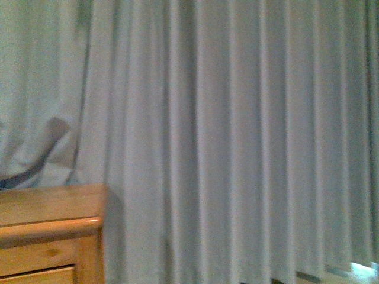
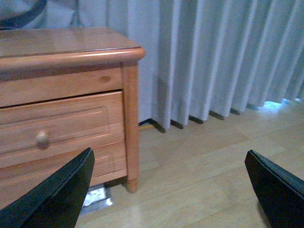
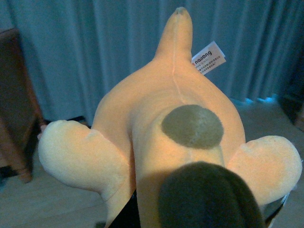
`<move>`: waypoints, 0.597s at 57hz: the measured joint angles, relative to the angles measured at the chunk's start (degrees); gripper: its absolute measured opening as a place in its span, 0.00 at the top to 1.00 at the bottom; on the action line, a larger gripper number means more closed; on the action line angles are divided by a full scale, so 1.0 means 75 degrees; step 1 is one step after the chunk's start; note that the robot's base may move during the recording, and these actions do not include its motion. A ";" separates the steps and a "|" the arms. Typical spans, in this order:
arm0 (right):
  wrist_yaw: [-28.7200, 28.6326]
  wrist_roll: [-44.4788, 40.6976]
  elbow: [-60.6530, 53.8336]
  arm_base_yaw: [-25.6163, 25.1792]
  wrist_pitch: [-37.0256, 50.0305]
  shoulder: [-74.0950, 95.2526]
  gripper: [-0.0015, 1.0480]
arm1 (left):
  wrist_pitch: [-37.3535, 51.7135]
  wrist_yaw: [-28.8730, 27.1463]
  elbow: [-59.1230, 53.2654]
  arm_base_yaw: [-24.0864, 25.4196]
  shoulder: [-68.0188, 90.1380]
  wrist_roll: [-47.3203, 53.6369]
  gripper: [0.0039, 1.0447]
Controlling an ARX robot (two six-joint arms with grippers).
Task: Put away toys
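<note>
An orange-yellow plush toy (image 3: 156, 118) fills the right wrist view, with two pale stubby limbs, a grey-green patch and a white label (image 3: 208, 58) near its tip. My right gripper (image 3: 199, 211) is shut on it; the plush hides almost all of both fingers. It hangs above the floor, in front of the curtain. In the left wrist view my left gripper (image 2: 168, 190) is open, its black fingers (image 2: 57, 194) wide apart, with wooden floor and the cabinet's lower corner between them. Neither gripper shows in the front view.
A wooden drawer cabinet (image 2: 71, 109) with a round knob (image 2: 42, 139) stands to one side of the left gripper; its top corner shows in the front view (image 1: 53, 228). Pale pleated curtains (image 1: 237, 136) hang to the wood floor (image 2: 199, 166). A dark cabinet leg (image 3: 14, 142) stands beside the plush.
</note>
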 joint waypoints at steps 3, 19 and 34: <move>-0.0006 0.0000 0.0000 0.0000 0.0000 0.0003 0.90 | 0.0000 -0.0003 0.0000 0.0000 -0.0006 0.0000 0.06; -0.0026 0.0000 0.0000 0.0000 0.0000 0.0003 0.90 | 0.0000 -0.0003 0.0000 0.0000 -0.0012 0.0000 0.06; -0.0029 0.0000 0.0000 0.0000 0.0000 0.0006 0.90 | 0.0000 -0.0003 0.0000 0.0000 -0.0012 0.0000 0.06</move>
